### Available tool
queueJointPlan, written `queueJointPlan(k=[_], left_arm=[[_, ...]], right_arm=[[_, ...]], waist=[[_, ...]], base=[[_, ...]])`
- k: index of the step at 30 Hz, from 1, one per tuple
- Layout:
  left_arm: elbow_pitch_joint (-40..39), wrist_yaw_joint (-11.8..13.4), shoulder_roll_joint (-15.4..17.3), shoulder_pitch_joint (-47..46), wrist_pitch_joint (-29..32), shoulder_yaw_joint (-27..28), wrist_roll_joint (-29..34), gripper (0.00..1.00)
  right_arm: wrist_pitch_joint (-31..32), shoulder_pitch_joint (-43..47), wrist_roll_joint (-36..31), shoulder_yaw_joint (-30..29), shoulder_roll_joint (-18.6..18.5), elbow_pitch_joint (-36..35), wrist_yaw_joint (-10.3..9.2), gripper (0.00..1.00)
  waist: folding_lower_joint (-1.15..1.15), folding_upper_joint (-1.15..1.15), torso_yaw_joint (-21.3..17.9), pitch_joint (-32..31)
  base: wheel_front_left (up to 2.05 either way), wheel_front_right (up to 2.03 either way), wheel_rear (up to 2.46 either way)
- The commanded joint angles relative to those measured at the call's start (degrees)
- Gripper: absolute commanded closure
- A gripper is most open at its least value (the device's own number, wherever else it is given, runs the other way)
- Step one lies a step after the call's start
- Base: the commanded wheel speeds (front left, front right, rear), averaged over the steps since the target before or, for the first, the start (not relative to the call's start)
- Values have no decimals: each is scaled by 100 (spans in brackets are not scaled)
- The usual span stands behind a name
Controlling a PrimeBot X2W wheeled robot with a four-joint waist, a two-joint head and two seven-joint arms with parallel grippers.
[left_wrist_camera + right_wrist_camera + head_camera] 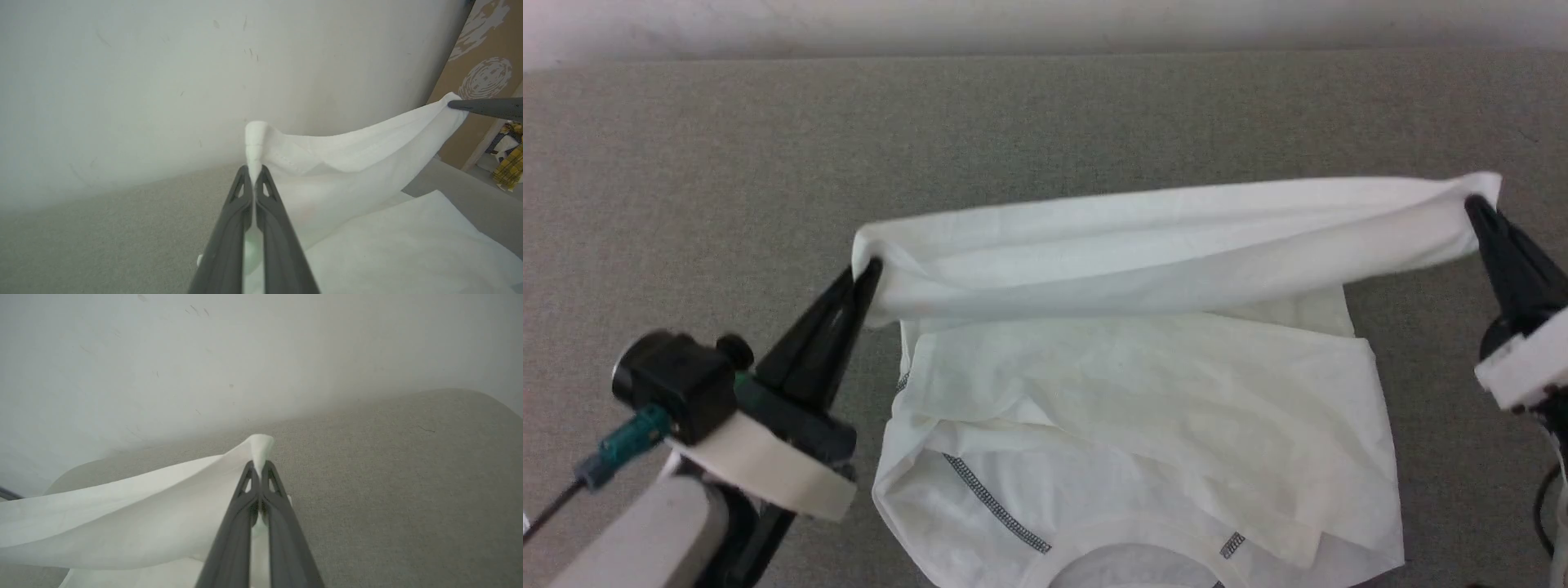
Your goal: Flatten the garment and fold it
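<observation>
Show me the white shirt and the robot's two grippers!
garment (1143,408): head view, on its flat lower layer.
left gripper (872,268): head view, at its fingertips, shut on the garment's lifted edge.
right gripper (1472,204): head view, at its fingertips, pinching the other end.

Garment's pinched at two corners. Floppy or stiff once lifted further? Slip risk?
Likely very floppy: the garment sags between the left gripper and right gripper, the rest lying creased on the grey surface. Probably light: small corner pinches alone hold the span up. Slip seems possible, since little cloth shows past each gripper's tips.
</observation>
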Motion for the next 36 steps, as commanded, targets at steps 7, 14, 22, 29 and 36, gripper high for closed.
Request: queueJointPlan(k=[7,14,22,29,36], left_arm=[[-678,281,20,1471,-89,-32,-371,100],[-992,286,-52,2558,-105,-284,-725,100],[-216,97,-240,2742,326,-820,-887,100],[757,-222,-482,2322,707,-1094,-941,81],[1102,-308,-709,2235,521,-928,-1213,0]], right_arm=[[-267,1565,389,-447,167,-335,-4,100],[-718,2919,1119,-382,177,-37,-4,100],[-827,3280,803,-1,178,331,-4,100],[-748,3102,421,304,178,672,-4,8],[-481,3066,419,409,178,444,-4,0]], waist=[[1,0,106,-541],[1,0,139,-933],[1,0,130,-1125],[1,0,176,-1152],[1,0,165,-1169]], base=[[0,0,0],[0,0,0],[0,0,0],[0,0,0],[0,0,0]])
